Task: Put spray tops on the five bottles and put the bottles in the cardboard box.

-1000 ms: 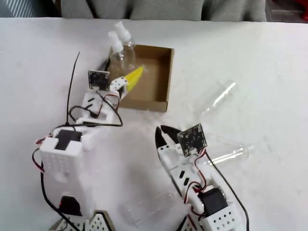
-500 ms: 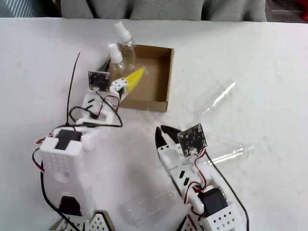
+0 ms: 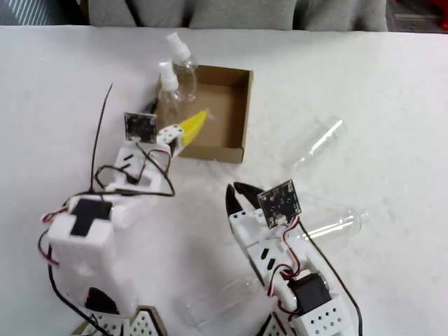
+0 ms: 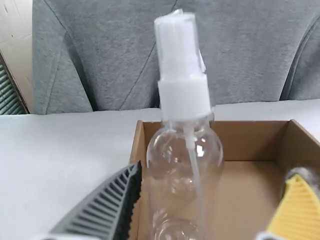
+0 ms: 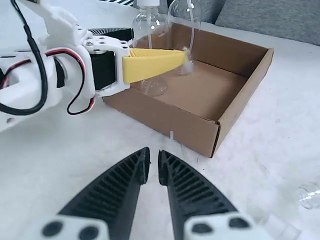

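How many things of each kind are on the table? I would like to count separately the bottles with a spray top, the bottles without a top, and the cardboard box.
bottles with a spray top: 2
bottles without a top: 3
cardboard box: 1
Total: 6

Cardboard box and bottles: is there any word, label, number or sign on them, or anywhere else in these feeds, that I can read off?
No readable text in any view.
cardboard box: plain brown walls, no print or label.
spray-topped bottle: clear plastic, no label.
loose bottles on the table: clear, no label.
circuit boards on the arms: tiny marks, too small to read.
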{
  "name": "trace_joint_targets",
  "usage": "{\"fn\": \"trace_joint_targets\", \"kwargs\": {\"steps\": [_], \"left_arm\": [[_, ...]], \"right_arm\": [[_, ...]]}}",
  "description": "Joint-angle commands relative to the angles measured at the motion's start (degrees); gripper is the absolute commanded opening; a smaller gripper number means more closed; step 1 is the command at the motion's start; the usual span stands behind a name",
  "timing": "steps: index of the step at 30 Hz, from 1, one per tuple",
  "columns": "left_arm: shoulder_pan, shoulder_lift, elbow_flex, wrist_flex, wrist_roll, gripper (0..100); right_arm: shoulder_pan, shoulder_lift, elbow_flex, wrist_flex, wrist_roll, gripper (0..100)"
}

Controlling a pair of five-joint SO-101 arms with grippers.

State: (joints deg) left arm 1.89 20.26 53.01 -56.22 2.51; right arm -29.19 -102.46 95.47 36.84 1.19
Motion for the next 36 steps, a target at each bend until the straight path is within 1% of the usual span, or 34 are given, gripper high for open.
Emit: {"fn": "trace_joint_targets", "kwargs": {"steps": [1,6,9,15,18,21,23,25,27,30,31,33,34,36], "left_arm": [[-0.4,-13.41,5.71,3.25,-0.44,41],[-0.66,-29.23,11.25,16.97,-0.44,41],[-0.66,-40.48,13.63,28.04,-0.53,41],[-0.31,-66.07,14.42,58.99,-0.62,41],[0.4,-78.55,14.33,72.26,-0.62,41],[1.19,-88.48,11.87,85.19,-0.62,41],[1.19,-93.41,8.18,94.68,-0.62,38],[1.19,-96.22,3.08,103.38,-0.62,30],[0.84,-97.1,-2.73,110.51,-0.62,20],[0.66,-95.87,-11.34,118.95,-0.62,3],[0.66,-94.99,-13.8,121.49,-0.62,1],[0.66,-92.35,-18.2,126.59,-0.62,6],[0.66,-90.42,-20.13,128.88,-0.62,6],[0.92,-85.58,-23.74,132.84,-0.62,4]], "right_arm": [[0.57,-0.66,0.62,0.13,0.79,1.7],[0.57,-0.66,0.62,0.13,0.79,1.7],[0.57,-0.66,0.62,0.13,0.79,1.7],[0.57,-0.66,0.62,0.13,0.79,1.7],[0.57,-0.66,0.62,0.13,0.79,1.7],[0.57,-0.66,0.97,0.13,0.79,1.7],[0.57,-0.75,1.32,0.13,0.79,1.7],[0.57,-0.75,1.32,0.13,0.79,1.7],[1.98,-0.75,1.14,0.13,0.79,1.7],[8.13,-0.84,-0.88,0.13,0.79,1.7],[11.21,-0.84,-1.58,0.13,0.53,1.7],[17.89,-0.84,-2.81,0.13,0.35,1.7],[20.88,-0.84,-3.16,0.13,0.35,1.7],[27.12,-0.84,-3.34,-0.48,0.35,1.7]]}}
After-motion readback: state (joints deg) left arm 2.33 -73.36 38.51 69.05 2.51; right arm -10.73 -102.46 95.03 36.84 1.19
